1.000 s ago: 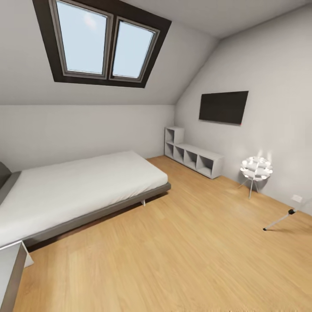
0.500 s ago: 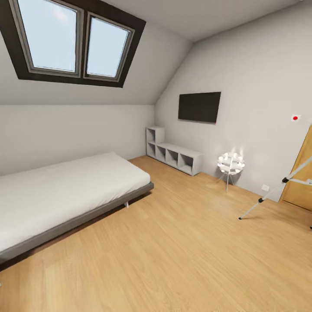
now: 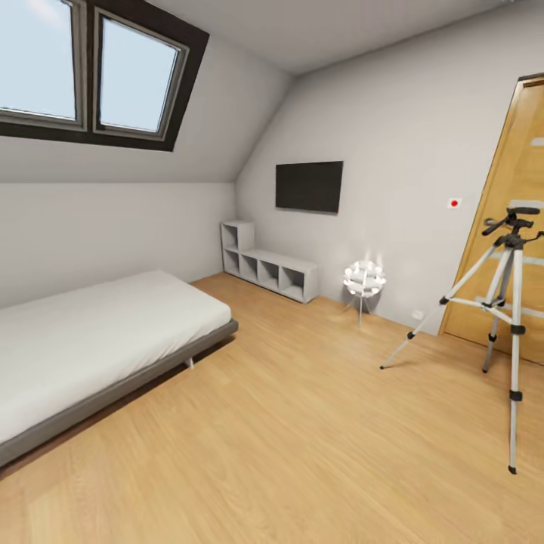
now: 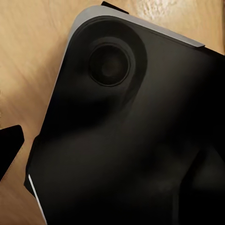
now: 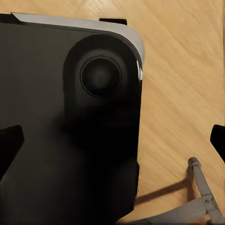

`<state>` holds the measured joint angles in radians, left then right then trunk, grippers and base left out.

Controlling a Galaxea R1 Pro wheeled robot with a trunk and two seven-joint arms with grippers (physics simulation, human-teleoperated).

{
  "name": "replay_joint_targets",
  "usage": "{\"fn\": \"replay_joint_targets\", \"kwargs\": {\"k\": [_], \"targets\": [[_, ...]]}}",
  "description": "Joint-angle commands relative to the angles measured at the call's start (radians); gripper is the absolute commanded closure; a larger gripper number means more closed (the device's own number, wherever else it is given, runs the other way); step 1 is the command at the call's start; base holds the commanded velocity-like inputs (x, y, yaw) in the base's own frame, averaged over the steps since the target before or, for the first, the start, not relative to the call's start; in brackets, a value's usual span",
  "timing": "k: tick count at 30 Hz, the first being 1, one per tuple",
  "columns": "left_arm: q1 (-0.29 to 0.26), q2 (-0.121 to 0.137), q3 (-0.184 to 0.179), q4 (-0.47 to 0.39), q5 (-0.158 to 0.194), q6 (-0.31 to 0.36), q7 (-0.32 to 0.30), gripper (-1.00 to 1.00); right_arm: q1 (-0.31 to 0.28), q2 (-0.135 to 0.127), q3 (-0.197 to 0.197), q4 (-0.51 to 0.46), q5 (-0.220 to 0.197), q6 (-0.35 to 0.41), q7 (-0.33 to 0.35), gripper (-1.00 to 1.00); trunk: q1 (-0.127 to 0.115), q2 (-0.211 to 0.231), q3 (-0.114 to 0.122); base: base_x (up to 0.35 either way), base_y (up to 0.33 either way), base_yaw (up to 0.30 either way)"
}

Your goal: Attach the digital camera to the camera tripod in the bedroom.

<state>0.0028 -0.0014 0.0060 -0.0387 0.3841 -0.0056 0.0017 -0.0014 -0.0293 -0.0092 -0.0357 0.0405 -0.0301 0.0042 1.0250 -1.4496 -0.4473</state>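
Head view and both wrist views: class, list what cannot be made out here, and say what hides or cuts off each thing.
- Tripod, head view: its right side is cut off by the picture's edge.
- Bed, head view: its head end is cut off at the left edge.
- Floor, left wrist view: mostly hidden by the robot's black base.
- Right wrist view: the same base blocks much; fingers' state unclear.

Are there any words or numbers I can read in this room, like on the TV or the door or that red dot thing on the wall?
None: no words or numbers can be read.
The TV is a blank black screen.
The wooden door carries no writing.
The little white plate with a red dot is too small to show any letters.
The camera tripod shows no brand.
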Motion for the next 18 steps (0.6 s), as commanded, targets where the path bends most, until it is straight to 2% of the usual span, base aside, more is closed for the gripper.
{"fn": "replay_joint_targets", "kwargs": {"k": [1,6,12,18], "targets": [[0.0,0.0,0.0,-0.001,0.005,-0.001,0.0,-1.0,0.0,0.0,-0.001,-0.001,0.004,-0.002,0.0,-1.0,0.0,0.0,-0.001,0.0,0.0,-0.296],[0.0,0.0,-0.001,-0.001,0.005,-0.001,0.0,-1.0,0.0,-0.001,0.001,0.0,0.007,-0.002,0.0,-1.0,0.0,0.0,-0.001,0.0,0.032,-0.296],[0.0,0.0,-0.002,-0.001,0.004,-0.001,0.0,-1.0,0.0,-0.001,0.004,0.0,0.009,-0.001,0.001,-1.0,0.0,0.0,-0.001,0.0,0.119,-0.281],[0.0,0.0,-0.007,-0.001,0.003,-0.001,0.0,-1.0,0.0,-0.002,0.006,0.0,0.013,0.001,0.0,-1.0,0.0,0.0,-0.001,0.0,0.23,-0.113]]}}
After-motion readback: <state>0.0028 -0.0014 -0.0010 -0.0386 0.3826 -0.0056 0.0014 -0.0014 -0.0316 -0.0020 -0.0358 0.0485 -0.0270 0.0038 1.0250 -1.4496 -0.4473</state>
